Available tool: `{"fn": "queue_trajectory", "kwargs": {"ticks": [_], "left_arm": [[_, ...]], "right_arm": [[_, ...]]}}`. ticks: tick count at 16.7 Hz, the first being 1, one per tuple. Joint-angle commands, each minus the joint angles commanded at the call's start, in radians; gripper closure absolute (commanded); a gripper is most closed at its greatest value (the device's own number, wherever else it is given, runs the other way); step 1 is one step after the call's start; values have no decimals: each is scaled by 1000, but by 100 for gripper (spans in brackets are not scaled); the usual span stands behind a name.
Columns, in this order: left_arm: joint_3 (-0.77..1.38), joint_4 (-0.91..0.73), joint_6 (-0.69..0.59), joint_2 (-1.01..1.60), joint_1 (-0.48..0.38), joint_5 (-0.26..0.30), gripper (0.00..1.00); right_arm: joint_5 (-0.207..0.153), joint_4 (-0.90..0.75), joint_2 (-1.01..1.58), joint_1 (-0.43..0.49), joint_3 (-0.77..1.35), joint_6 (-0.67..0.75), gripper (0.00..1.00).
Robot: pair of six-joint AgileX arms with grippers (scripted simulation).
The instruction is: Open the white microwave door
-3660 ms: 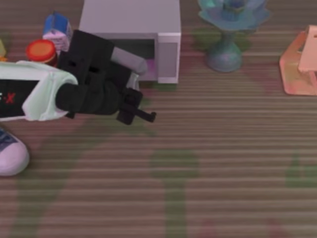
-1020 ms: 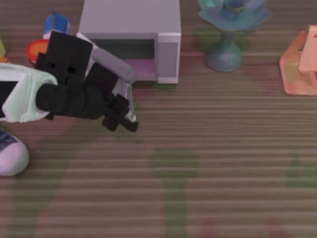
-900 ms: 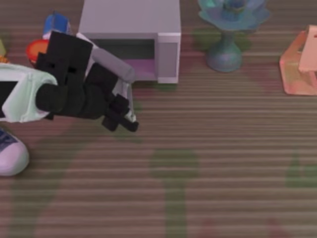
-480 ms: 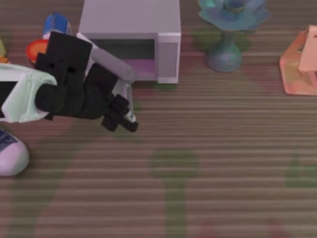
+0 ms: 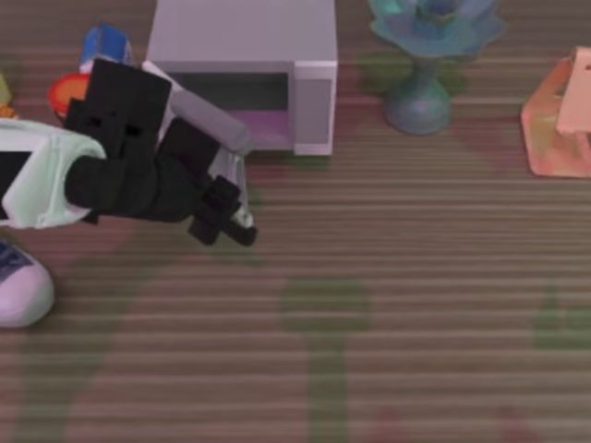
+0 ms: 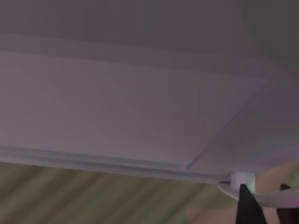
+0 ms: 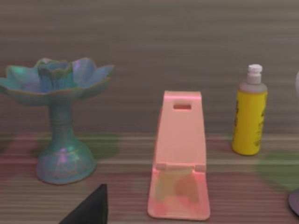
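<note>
Most of the white microwave door (image 5: 211, 120) is hidden under the left arm in the top view; it's swung out to the left of the white microwave (image 5: 245, 55), with the purple floor exposed. The left gripper (image 5: 224, 212) is clamped narrowly on the door's outer edge handle, only the fingertips (image 6: 246, 210) being seen up close. The right gripper isn't seen from above. A striped table (image 5: 416, 305) carries a blue lotus stand (image 5: 420, 65) and a pink phone holder (image 7: 180, 158).

Left arm: reaches in from nine o'clock, left gripper (image 5: 224, 214) pointing toward four o'clock, fingers close together.
</note>
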Motion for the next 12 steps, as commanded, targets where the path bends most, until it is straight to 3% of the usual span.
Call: {"fn": "queue_trajectory", "kwargs": {"ticks": [5, 12], "left_arm": [[0, 0, 0, 0, 0, 0, 100], [-6, -14, 50, -10, 20, 41, 100]], "right_arm": [[0, 0, 0, 0, 0, 0, 0], [0, 0, 0, 0, 0, 0, 0]]}}
